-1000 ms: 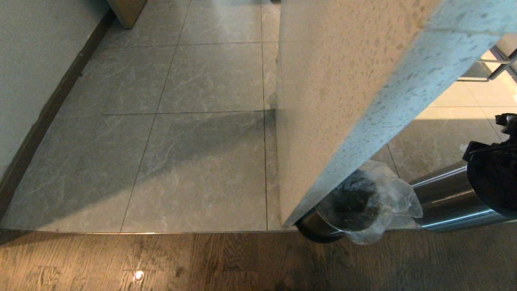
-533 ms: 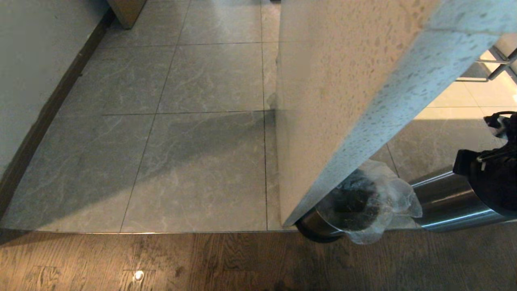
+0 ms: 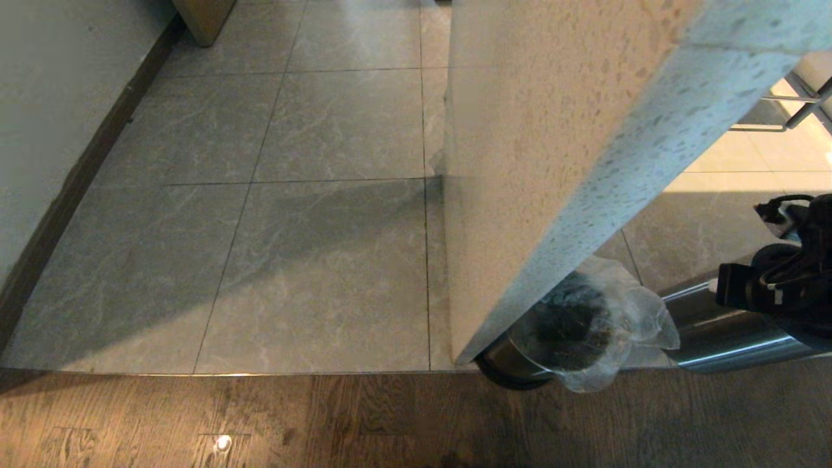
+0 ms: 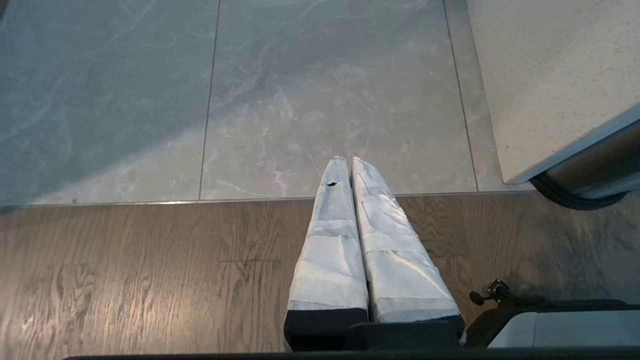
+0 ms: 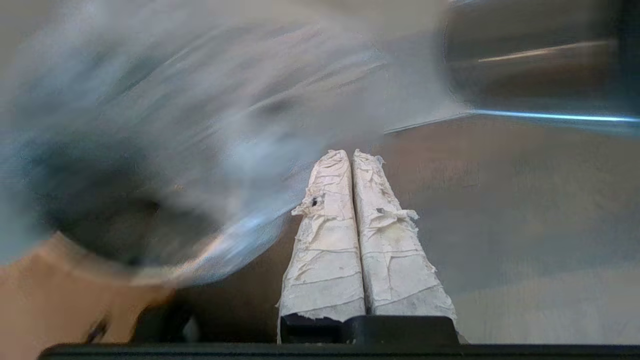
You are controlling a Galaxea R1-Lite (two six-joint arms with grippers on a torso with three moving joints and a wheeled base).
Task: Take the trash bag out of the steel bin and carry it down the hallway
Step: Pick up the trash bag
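Right hand [image 5: 350,155]: fingers pressed together, holding nothing, beside the trash bag [image 3: 604,325].
Risk: closed fingers could miss the film or tip the steel bin [image 3: 504,361].

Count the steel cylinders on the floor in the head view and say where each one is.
2. The steel bin, lined with the trash bag, stands half hidden under the speckled slab. A larger steel cylinder stands just to its right, beneath the right arm. Others may hide behind the slab.
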